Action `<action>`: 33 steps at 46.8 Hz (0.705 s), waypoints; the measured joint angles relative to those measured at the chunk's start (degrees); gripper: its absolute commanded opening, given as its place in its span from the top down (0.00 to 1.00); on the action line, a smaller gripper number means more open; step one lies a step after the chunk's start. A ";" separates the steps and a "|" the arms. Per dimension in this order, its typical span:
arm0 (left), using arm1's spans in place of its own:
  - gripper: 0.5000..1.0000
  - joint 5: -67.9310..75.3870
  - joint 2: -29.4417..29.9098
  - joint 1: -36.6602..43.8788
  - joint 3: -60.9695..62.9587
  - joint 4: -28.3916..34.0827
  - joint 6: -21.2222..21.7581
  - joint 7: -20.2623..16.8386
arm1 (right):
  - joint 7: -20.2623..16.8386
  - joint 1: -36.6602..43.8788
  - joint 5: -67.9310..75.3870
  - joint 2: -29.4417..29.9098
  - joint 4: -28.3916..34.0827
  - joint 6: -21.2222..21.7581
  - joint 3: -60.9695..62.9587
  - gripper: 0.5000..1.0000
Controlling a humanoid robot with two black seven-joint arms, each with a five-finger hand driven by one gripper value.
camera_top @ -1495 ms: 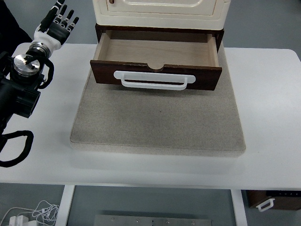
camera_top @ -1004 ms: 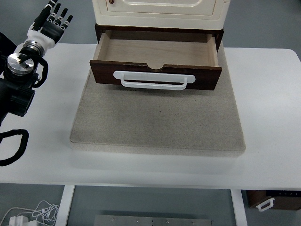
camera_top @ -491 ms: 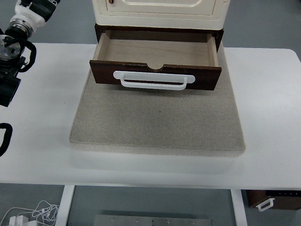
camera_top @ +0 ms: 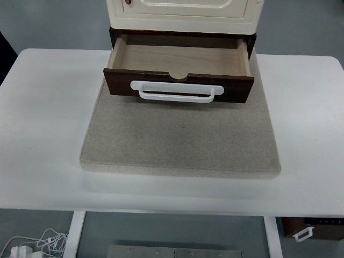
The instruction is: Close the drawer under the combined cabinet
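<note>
The drawer (camera_top: 179, 67) stood pulled well out from the base of the cream cabinet (camera_top: 183, 13) at the far edge of the white table (camera_top: 43, 134). The cabinet and drawer sat on a grey mat (camera_top: 180, 140) that covered the middle of the table and reached close to its near edge. The drawer's pale wooden inside was empty, with nothing to shift or catch when it slid. Its dark brown front panel (camera_top: 236, 88) faced the near edge and carried 1 long white handle (camera_top: 176, 91), a flat loop set across most of the panel's width and lying close to the wood.

Neither robot hand was in view, so nothing could be said of whether either was released, clenched or grasping; nothing touched the drawer.

The task had not been done: the drawer remained fully open. It looked like rigid wood, light because empty, and likely to slide straight on its runners if pushed evenly. Closing it called for no grip. A flat push on the front panel, near the middle of the handle or on the wood just below it, would probably send it in squarely. A push near 1 corner risked skewing the drawer and jamming it against the cabinet's sides. The cabinet might also creep toward the far edge if pushed hard, though the mat probably gave some friction.
</note>
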 measured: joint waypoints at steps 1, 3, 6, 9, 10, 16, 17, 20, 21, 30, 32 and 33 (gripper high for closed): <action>0.00 -0.01 1.16 -0.07 -0.02 -1.88 -0.04 0.00 | -0.02 -0.01 0.00 0.00 0.00 0.00 0.00 0.10; 0.00 0.00 3.13 -0.08 -0.01 -5.00 -0.08 -0.02 | -0.04 -0.01 0.00 0.00 0.00 0.00 0.00 0.10; 0.00 0.07 5.98 -0.08 0.11 -9.76 -0.28 -0.07 | -0.02 0.00 0.00 0.00 -0.01 0.01 0.00 0.10; 0.00 0.19 8.18 -0.03 1.10 -14.08 -0.64 -0.10 | -0.03 -0.01 0.00 0.00 -0.02 0.01 0.00 0.10; 0.00 0.28 8.81 -0.03 1.69 -15.25 -0.74 -0.10 | -0.02 -0.01 0.00 0.00 -0.02 0.01 0.00 0.10; 0.00 2.24 11.71 -0.30 4.73 -22.26 -1.25 -0.10 | -0.02 -0.01 0.00 0.00 -0.02 0.01 0.00 0.10; 0.00 2.74 12.00 -0.30 4.91 -23.16 -1.45 -0.10 | -0.01 -0.01 0.00 0.00 -0.02 0.01 0.00 0.10; 0.00 4.98 12.46 -0.30 5.26 -25.64 -2.71 -0.10 | -0.02 -0.01 0.00 0.00 -0.02 0.01 0.00 0.10; 0.00 5.88 12.50 -0.30 5.61 -26.22 -3.18 -0.10 | -0.03 -0.01 0.00 0.00 -0.02 0.01 0.00 0.10; 0.00 16.82 12.43 -0.90 11.78 -30.30 -7.94 0.06 | -0.03 -0.01 0.00 0.00 -0.02 0.01 0.00 0.10; 0.00 19.37 12.37 -0.91 12.97 -31.23 -8.93 0.34 | -0.04 -0.01 0.00 0.00 -0.02 0.01 0.00 0.10; 0.00 20.66 12.37 -0.91 13.71 -31.74 -9.39 0.50 | -0.03 0.00 0.00 0.00 -0.02 0.00 0.00 0.10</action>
